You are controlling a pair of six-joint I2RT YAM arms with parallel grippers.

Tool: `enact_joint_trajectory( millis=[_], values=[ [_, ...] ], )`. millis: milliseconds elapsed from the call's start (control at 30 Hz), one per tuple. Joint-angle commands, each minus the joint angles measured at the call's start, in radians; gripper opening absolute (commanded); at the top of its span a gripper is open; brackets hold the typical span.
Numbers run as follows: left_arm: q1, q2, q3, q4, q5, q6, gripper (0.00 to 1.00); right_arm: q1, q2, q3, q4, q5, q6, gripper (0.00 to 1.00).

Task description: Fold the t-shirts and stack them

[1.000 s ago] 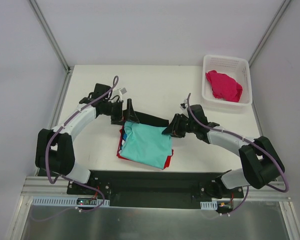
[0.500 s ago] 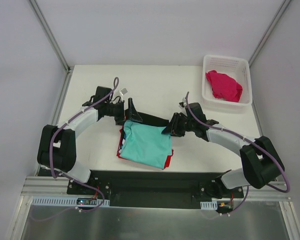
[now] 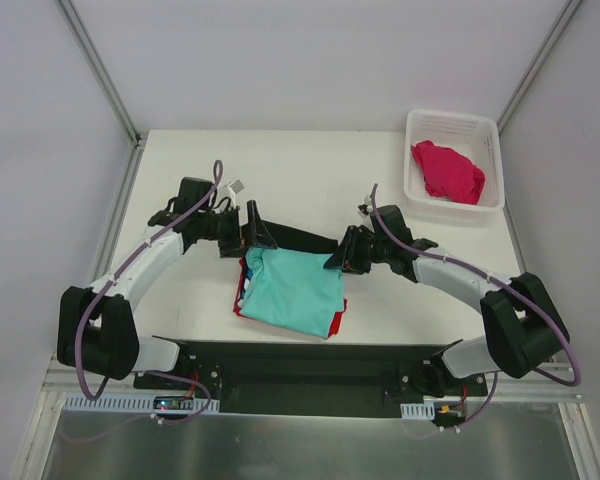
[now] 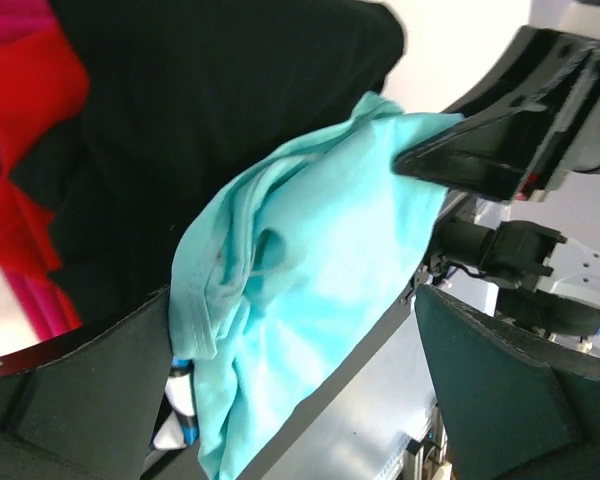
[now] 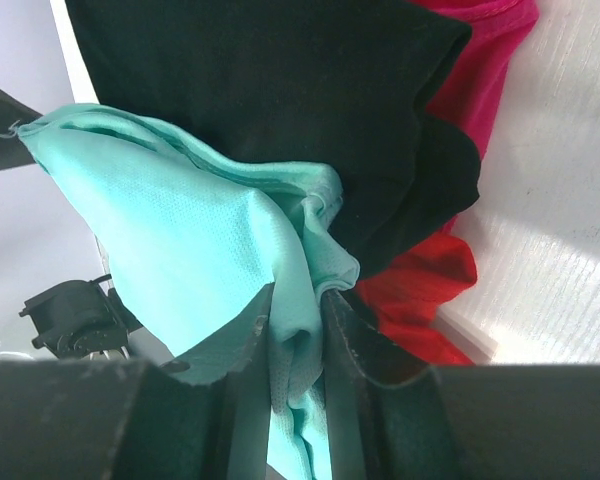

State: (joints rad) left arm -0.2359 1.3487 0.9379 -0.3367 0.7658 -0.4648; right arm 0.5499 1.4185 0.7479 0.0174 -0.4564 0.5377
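Since the earlier frame, the left arm's elbow is being found swung outward and nearer the table's [image 3: 310, 165] near edge, with the left gripper [image 3: 257, 228] shifted slightly to its own left; the right arm is being recorded as practically unmoved. The left gripper's jaws are being kept spread wide with nothing clamped, and the mint-teal t-shirt [image 3: 292, 290] is being seen just below and ahead of its fingers. The right gripper [image 3: 337, 259] is being held nearly closed, a bunched fold of the mint-teal t-shirt's edge being pinched between its fingers [image 5: 248, 400]. Beneath that gripper, the mint-teal t-shirt is being borne on the black t-shirt [image 3: 302, 238], which is lying stretched between the two grippers, while the red t-shirt [image 3: 338, 322] is being exposed at the stack's edges. Well apart from the right gripper, off to its right and farther out, the magenta-pink t-shirt [image 3: 446, 172] is being kept crumpled inside the white basket [image 3: 454, 118].
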Motion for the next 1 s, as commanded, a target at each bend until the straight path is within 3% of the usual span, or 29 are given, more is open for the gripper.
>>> enact_joint_trajectory(
  millis=[0, 367, 633, 800, 967],
  values=[
    [-0.006, -0.046, -0.069, -0.151, -0.160, -0.047, 0.99, 0.007, -0.033, 0.045, -0.004, 0.001, -0.008, 0.26],
    [-0.069, -0.184, -0.206, -0.260, -0.361, -0.129, 0.99, 0.007, -0.041, 0.044, -0.013, 0.002, -0.016, 0.27],
    [-0.069, -0.158, -0.036, -0.364, -0.417, -0.075, 0.99, 0.018, -0.032, 0.062, -0.039, 0.012, -0.019, 0.26],
    [-0.069, -0.172, 0.021, -0.334, -0.318, -0.067, 0.99, 0.030, -0.029, 0.067, -0.043, 0.016, -0.021, 0.26],
    [-0.068, -0.172, 0.000, -0.286, -0.307, -0.058, 0.99, 0.036, -0.030, 0.071, -0.051, 0.024, -0.021, 0.26]
  ],
)
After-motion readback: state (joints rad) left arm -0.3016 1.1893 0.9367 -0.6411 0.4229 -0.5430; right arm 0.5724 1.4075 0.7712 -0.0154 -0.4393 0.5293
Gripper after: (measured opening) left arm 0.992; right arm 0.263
